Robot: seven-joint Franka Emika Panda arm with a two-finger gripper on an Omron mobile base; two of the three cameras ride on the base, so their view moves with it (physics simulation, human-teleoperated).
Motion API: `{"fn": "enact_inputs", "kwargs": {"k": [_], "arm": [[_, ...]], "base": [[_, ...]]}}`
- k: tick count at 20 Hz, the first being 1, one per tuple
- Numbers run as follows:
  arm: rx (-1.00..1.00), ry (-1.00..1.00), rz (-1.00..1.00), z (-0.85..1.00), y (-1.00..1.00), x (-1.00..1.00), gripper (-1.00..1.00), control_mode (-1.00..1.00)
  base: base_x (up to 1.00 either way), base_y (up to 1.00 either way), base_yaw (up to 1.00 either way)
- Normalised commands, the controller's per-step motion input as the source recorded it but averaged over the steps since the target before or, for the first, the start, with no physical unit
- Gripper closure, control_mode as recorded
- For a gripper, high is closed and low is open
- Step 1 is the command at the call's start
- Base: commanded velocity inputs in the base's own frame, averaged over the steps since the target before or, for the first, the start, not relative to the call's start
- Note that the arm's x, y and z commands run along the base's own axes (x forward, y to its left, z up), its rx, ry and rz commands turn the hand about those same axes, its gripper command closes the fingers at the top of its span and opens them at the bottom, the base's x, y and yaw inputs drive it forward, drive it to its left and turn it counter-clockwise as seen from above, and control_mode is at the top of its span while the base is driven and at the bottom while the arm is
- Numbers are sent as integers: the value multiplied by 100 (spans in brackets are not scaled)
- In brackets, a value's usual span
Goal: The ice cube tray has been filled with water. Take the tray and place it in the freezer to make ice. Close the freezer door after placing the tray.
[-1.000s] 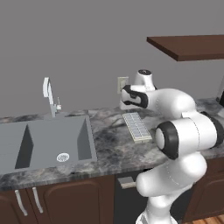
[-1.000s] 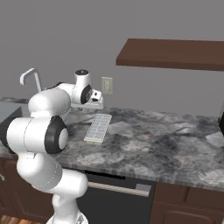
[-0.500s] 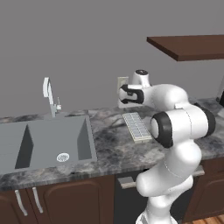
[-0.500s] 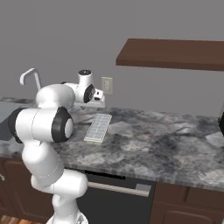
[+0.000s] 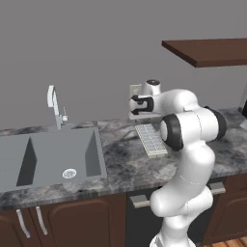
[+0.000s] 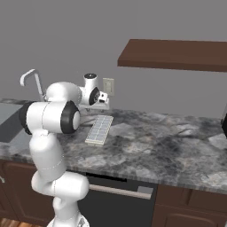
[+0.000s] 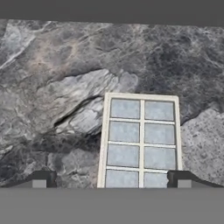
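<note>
Hand view looked down on ice cube tray (image 7: 141, 142), water (image 7: 124, 131) in its cells, lying flat on marble counter (image 7: 52, 87). Gripper (image 7: 111, 179) hovered above it, jaws spread wide, right tip over tray's right edge, left one over bare counter.

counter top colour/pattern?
The counter is mottled dark grey marble with paler veins; the hand view shows it best.
</note>
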Motion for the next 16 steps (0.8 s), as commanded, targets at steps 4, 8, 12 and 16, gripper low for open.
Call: {"fn": "enact_inputs", "kwargs": {"k": [4,8,12,16], "arm": [[0,0,0,-35,-1,39,-100,-100],[0,0,0,-27,0,44,-100,-100],[0,0,0,-23,0,42,-100,-100],[0,0,0,-28,0,42,-100,-100]], "base": [[0,0,0],[0,0,0],[0,0,0],[0,0,0]]}}
